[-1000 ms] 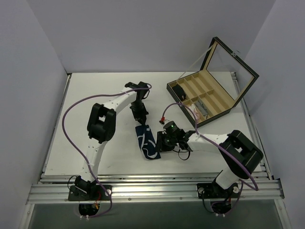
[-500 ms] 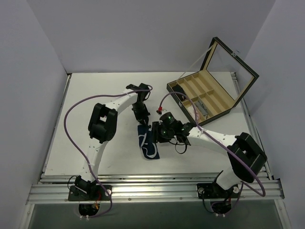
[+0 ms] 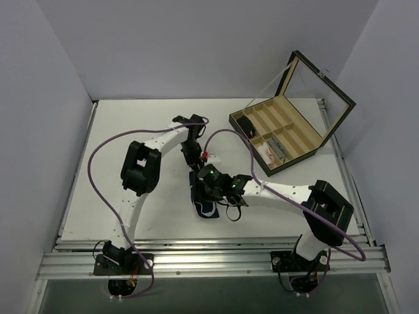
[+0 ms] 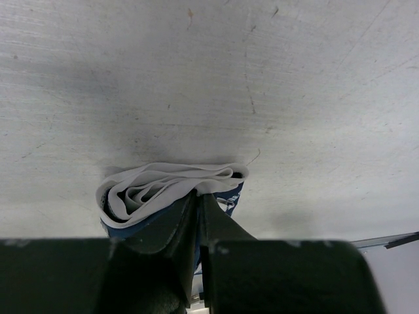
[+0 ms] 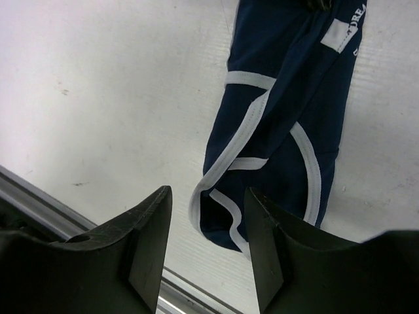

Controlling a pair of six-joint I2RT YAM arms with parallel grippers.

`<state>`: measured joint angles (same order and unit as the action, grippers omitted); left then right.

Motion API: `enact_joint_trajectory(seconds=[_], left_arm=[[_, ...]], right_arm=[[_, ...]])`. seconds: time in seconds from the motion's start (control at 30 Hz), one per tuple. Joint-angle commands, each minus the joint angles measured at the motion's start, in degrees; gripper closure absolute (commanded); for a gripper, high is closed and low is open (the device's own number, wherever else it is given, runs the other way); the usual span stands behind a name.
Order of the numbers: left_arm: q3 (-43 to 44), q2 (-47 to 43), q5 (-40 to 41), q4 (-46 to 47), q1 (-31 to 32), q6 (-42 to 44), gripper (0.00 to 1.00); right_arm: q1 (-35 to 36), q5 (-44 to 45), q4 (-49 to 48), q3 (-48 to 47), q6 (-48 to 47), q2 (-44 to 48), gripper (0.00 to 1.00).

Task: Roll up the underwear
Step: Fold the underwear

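Swinging left, the right jaws have opened wide, empty, over the near end of the navy-blue, white-trimmed fabric underwear [image 5: 281,118]. The left jaws pinch its far end, so rolling can probably begin.

Overhead view, high and rearward; both wrist views close, downward, perhaps sharing the underwear [image 5: 281,118]

One underwear [image 5: 281,98], one wooden box [image 3: 298,157], two pincers [image 4: 198,196] [image 5: 206,216]

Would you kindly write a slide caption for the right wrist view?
Open right gripper poised above the long navy underwear on the white table.
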<state>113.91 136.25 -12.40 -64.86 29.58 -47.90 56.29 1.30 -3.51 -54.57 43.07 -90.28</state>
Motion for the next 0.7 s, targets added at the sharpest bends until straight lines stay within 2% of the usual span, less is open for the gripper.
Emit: enact_joint_trajectory(seconds=[0.0,0.37,0.47,0.57,0.67], left_arm=[[-1.50,1.13,0.80,0.70,0.21,-0.97,0.86],[-1.49,1.83,0.54,0.44,0.12,-0.62,0.87],[-1.93,1.66,0.63,0.44,0.12,-0.44,0.87],[-2.37,1.66,0.45,0.70,0.12,-0.18,0.87],[-2.20,1.74,0.80,0.61,0.12,-0.09,0.86]], right_arm=[[2.50,8.35,3.24,-3.79,3.07,-2.87,0.56],[5.49,13.55,9.83,-7.04,5.09,-7.89,0.63],[5.49,13.38,9.75,-6.43,5.01,-8.25,0.74],[5.49,12.50,8.61,-5.21,5.01,-7.72,0.99],[5.49,11.36,5.11,-1.43,6.50,-5.62,1.00]])
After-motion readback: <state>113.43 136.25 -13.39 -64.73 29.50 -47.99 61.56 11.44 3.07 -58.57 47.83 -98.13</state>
